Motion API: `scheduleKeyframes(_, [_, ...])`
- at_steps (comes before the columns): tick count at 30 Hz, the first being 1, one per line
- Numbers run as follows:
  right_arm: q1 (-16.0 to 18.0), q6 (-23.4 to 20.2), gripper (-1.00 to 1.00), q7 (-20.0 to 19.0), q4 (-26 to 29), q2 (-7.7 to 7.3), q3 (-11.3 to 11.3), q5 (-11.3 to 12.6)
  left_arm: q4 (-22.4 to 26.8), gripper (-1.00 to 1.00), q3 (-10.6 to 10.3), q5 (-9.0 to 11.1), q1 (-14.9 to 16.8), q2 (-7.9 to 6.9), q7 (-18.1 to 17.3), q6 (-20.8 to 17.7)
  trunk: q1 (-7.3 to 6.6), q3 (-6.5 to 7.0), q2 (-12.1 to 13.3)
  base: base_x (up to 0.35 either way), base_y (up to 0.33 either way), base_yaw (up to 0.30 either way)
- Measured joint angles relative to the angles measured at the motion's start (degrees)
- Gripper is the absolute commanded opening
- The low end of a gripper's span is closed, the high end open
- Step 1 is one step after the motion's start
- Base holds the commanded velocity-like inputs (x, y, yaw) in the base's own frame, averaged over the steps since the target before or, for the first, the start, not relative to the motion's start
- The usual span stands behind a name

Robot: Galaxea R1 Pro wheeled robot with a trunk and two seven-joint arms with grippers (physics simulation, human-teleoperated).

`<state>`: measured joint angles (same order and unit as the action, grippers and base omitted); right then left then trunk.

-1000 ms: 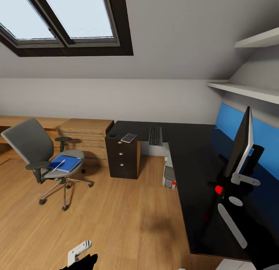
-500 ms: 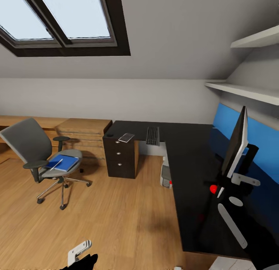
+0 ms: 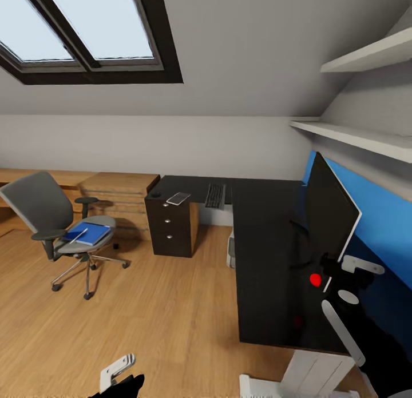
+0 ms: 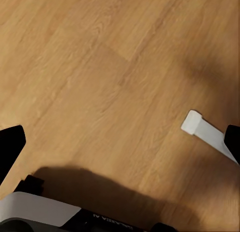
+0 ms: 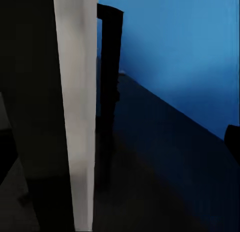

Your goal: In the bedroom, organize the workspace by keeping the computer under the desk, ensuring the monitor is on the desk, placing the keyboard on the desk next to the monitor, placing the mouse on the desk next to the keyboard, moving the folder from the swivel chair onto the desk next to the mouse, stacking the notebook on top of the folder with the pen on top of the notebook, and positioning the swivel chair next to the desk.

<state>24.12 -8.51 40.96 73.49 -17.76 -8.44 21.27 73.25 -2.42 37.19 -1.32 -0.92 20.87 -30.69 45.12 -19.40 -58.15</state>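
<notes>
Monitor (image 3: pixel 327 212) edge between right gripper (image 5: pixel 120 157) fingers.

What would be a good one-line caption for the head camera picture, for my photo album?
Attic bedroom: monitor and keyboard on the black desk, blue folder waiting on the swivel chair.

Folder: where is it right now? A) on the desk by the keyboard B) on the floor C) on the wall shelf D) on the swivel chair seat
D: in the head view the blue folder lies flat on the seat of the swivel chair, well apart from the desk.
</notes>
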Motion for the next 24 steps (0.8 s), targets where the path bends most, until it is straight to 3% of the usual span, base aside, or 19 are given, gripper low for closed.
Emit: scheduleKeyframes(24, [0.0, 0.0, 1.00, 0.0, 0.0, 0.00, -0.1, 0.0, 0.0, 1.00, 0.0, 0.0, 0.0, -0.01, 0.0, 0.0, -0.02, 0.00, 0.0, -0.012, -0.082, 0.000])
